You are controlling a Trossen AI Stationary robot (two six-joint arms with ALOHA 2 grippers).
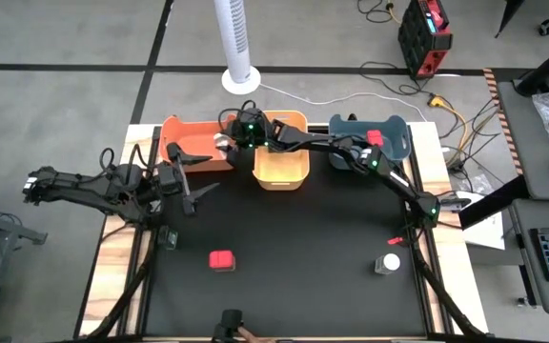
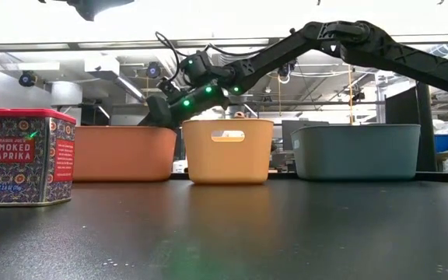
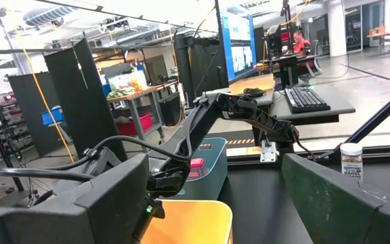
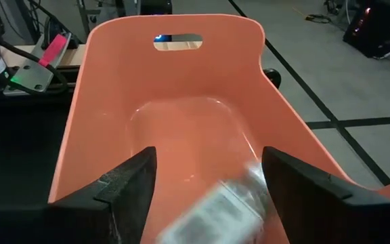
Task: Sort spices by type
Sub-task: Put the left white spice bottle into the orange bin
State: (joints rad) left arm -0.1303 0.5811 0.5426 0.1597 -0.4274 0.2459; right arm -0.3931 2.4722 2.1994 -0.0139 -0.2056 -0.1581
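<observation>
the right gripper reaches far across the table and hangs over the orange bin. its fingers are apart, and a clear white-capped jar shows blurred between them over the bin floor. i cannot tell if the fingers touch it, so it looks like it is dropping in.

the left gripper waits near the left side of the table, close to the orange bin, with its fingers apart and nothing in them.

a red paprika tin sits alone on the black mat near the front. another clear white-capped jar stands near the right edge. a small red box is in the blue-grey bin. the yellow bin is in the middle.

the jar is likely light, hard and smooth, so it could slip or roll. it is best to pinch it around the middle of its body, under the cap. the tin has flat sides, so squeeze two facing sides.
</observation>
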